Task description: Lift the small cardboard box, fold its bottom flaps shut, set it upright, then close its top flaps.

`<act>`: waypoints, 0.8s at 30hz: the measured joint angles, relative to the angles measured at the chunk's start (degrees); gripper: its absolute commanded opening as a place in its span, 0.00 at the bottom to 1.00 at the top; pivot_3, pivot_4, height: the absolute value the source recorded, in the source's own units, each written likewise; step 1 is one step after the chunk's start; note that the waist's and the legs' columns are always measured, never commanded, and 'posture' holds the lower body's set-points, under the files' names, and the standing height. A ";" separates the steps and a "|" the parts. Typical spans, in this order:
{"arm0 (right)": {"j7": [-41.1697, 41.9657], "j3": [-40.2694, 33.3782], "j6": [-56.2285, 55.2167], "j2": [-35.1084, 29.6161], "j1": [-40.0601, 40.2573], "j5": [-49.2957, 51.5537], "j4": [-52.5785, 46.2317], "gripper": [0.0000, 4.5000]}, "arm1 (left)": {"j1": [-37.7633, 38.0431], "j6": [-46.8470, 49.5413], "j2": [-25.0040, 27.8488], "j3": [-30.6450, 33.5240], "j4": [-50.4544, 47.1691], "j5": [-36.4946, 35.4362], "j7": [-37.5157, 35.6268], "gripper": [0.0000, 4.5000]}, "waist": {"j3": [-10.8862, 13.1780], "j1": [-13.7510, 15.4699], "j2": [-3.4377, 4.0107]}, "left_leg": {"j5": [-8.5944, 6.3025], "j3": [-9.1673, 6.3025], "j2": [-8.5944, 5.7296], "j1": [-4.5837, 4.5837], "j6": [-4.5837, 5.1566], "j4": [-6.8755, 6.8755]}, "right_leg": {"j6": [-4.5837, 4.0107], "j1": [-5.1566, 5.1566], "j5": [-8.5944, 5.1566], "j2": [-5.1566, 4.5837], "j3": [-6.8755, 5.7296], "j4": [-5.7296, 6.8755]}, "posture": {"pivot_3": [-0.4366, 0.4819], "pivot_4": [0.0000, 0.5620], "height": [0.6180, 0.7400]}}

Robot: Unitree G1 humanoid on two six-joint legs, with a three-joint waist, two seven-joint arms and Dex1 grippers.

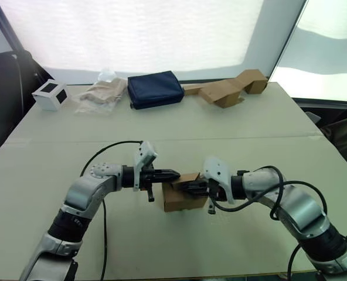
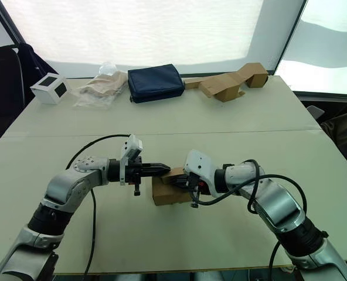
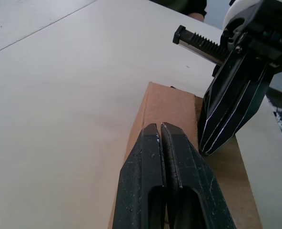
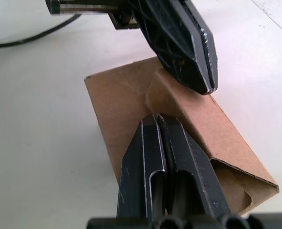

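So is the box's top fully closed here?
No. The box has a flap still raised at one end, leaving a gap.

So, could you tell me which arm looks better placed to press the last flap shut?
Probably the right: its shut gripper already lies along the small cardboard box top beside the raised flap.
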 measured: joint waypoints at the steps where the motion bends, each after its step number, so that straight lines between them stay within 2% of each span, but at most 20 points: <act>1: 0.00 -0.25 0.37 0.00 -0.35 0.29 -0.19 0.00 | -0.03 -0.06 0.11 -0.06 -0.06 0.20 -0.07 0.02 | 0.00 -0.03 0.00 | 0.00 0.00 0.00 0.00 0.00 0.00 | 0.00 0.00 0.00 0.00 0.00 0.00 | 0.48 0.27 1.00; 14: -0.71 0.42 1.50 0.71 -0.66 1.03 -0.63 0.00 | -1.38 -0.42 -1.22 0.14 0.31 0.51 0.60 0.02 | 0.00 -0.08 0.00 | 0.00 0.00 0.01 0.00 0.00 0.00 | 0.00 0.00 0.00 0.02 0.00 0.00 | 0.48 0.27 1.00; 24: -2.09 2.65 -0.93 2.25 -1.37 -2.27 1.40 0.00 | -1.37 0.47 -1.16 0.44 0.25 0.34 0.48 0.02 | 0.00 -0.01 0.00 | 0.00 0.00 0.01 0.00 0.00 0.00 | 0.00 0.00 0.00 0.02 0.00 0.00 | 0.48 0.27 1.00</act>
